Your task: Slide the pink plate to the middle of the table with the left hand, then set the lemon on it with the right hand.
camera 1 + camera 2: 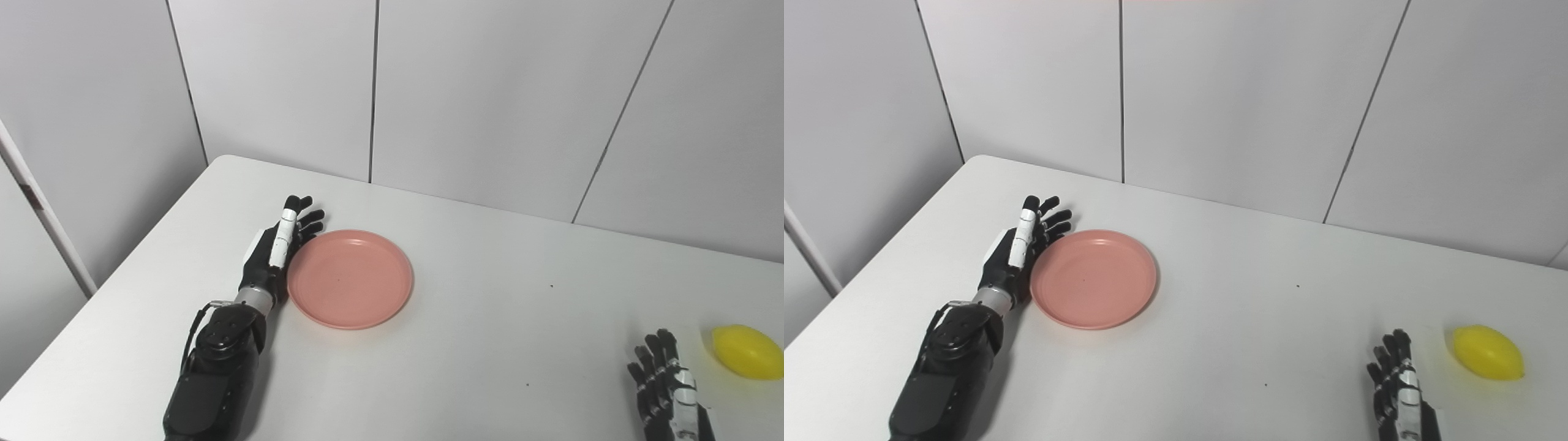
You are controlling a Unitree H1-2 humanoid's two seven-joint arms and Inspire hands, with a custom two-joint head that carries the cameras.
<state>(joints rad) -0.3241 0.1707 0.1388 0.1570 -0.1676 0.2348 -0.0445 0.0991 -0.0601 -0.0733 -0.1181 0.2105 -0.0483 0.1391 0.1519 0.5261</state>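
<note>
The left hand (275, 251), fingers straight and holding nothing, stands edge-on against the round pink plastic plate's (350, 278) left rim, table's middle lying rightward; the right hand (1399, 392) waits unclenched beside the yellow lemon (1487, 352).

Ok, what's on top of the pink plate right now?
Nothing: the pink plate is bare. The lemon lies on the table, far right. What is under the plate cannot be seen.
</note>
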